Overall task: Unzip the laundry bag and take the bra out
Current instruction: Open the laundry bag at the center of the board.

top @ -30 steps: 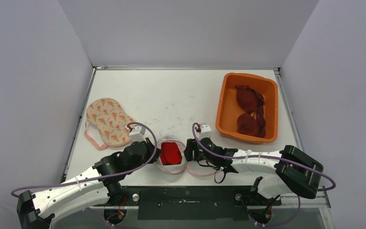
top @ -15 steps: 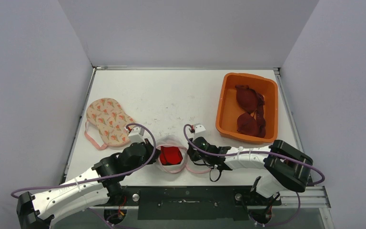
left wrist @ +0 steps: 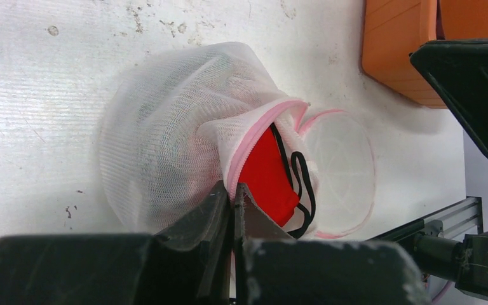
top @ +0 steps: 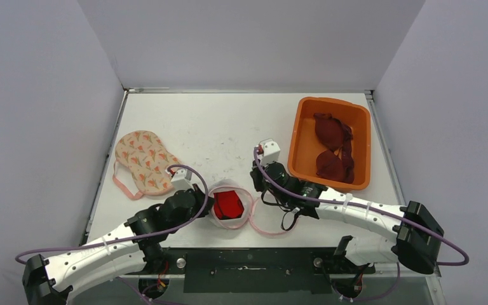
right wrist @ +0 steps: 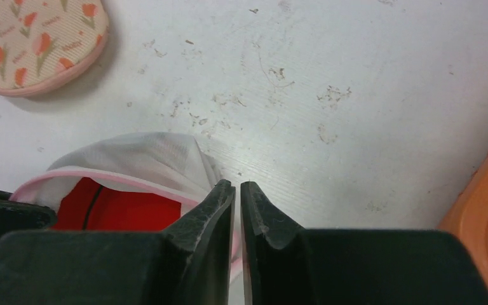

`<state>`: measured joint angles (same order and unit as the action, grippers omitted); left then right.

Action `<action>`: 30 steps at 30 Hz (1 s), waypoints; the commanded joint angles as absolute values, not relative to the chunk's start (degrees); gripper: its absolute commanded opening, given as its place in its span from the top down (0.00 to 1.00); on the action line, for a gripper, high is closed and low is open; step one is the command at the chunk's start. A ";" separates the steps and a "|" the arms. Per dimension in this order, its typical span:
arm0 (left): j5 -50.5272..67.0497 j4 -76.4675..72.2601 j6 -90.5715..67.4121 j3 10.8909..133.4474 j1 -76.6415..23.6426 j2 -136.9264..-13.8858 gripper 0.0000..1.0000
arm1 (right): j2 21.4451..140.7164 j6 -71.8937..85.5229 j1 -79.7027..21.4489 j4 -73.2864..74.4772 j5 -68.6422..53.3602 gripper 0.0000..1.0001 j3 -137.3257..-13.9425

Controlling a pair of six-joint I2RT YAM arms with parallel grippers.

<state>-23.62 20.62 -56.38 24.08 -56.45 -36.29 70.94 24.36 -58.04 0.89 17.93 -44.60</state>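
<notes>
Your left tool (left wrist: pixel 234 189) is pinched shut on the pink zipper edge of the laundry bag (left wrist: pixel 159 140), at the near edge of the surface (top: pixel 229 127). The red bra (left wrist: pixel 262 178) sits in the bag's open mouth. Your right tool (right wrist: pixel 237 188) is closed, just beside the bag.
</notes>
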 commanded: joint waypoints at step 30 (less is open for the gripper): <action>-24.45 19.51 -56.87 21.89 -54.69 -36.33 1.00 | 84.55 25.94 -49.59 -28.58 -10.28 0.64 -29.85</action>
<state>-24.84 20.38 -56.60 22.09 -55.22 -37.12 84.68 24.91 -49.74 -23.35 -8.14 -30.09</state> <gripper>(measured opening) 0.017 0.419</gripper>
